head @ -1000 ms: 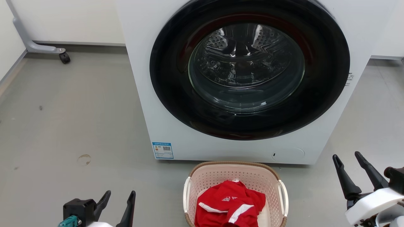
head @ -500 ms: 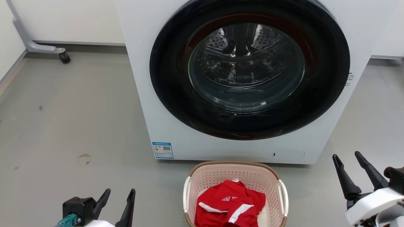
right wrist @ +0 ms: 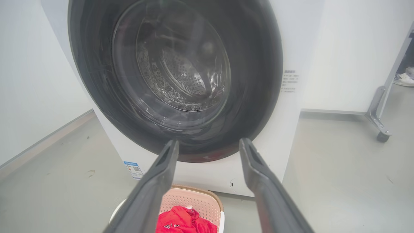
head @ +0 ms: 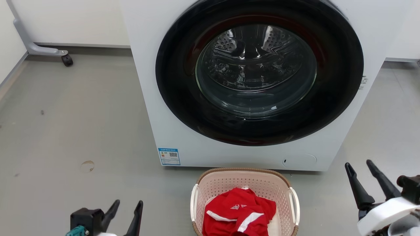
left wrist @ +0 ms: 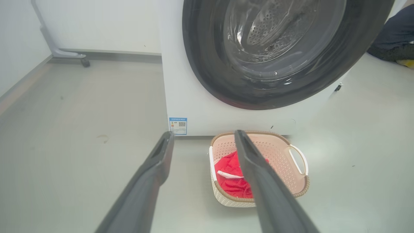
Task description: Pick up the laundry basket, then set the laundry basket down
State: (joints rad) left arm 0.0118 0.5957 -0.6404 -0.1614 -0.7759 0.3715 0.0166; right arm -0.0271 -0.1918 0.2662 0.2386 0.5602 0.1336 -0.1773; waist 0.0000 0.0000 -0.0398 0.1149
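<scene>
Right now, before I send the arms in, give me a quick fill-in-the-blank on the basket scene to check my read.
The garment lying in the laundry basket is mostly ____. The laundry basket stands in front of the washer and shows ____ white side handles. The left gripper and right gripper, fingers apart, each hold ____.

Missing words: red; two; nothing.

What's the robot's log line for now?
stage: before pickup | left hand: open, empty | right hand: open, empty | laundry basket: on floor by washer, red shirt inside
</scene>
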